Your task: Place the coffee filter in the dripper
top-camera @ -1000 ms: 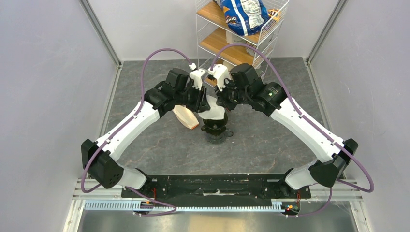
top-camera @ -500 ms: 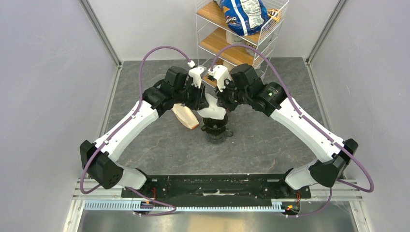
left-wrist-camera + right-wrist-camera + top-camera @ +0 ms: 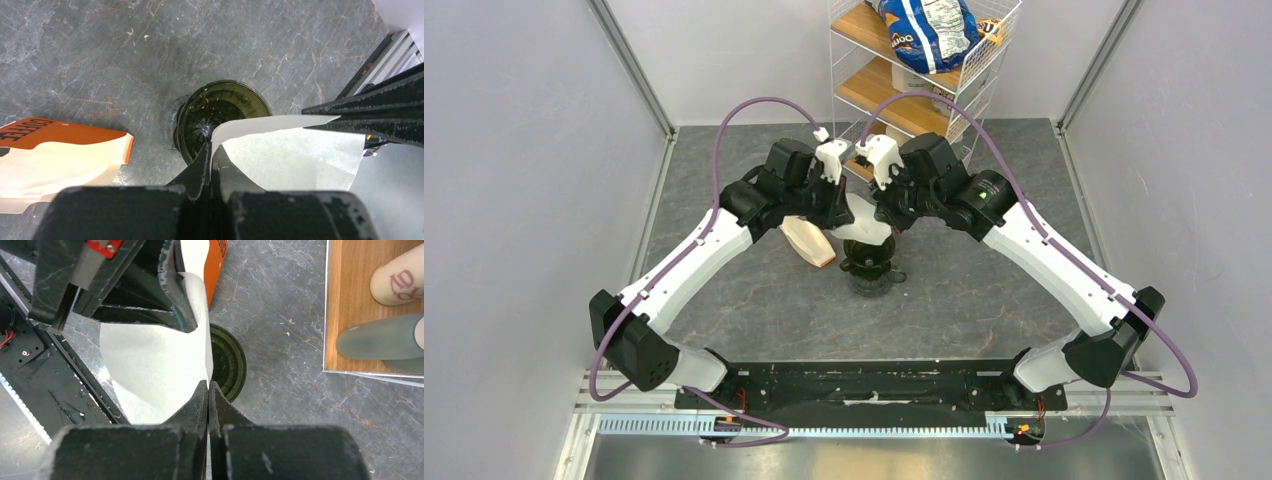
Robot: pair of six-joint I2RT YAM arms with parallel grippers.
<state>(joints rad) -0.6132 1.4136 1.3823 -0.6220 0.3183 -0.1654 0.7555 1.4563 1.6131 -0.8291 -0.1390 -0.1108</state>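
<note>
The white coffee filter (image 3: 865, 222) hangs above the dark dripper (image 3: 871, 266), held between both grippers. My left gripper (image 3: 210, 148) is shut on one edge of the filter (image 3: 295, 157); the dripper's ribbed bowl (image 3: 215, 112) lies just beyond the fingertips. My right gripper (image 3: 208, 385) is shut on the opposite edge of the filter (image 3: 150, 362); the dripper (image 3: 227, 362) shows partly behind the paper. The filter is spread open between the two grips. In the top view the left gripper (image 3: 841, 212) and right gripper (image 3: 886, 212) flank the filter.
A tan packet with an orange end (image 3: 809, 242) lies on the table left of the dripper, also in the left wrist view (image 3: 55, 155). A wire shelf rack (image 3: 924, 70) with wooden shelves, a blue bag and cylindrical items (image 3: 385, 335) stands behind.
The left gripper has closed, and the filter has spread between the grips. The right arm has barely moved.
</note>
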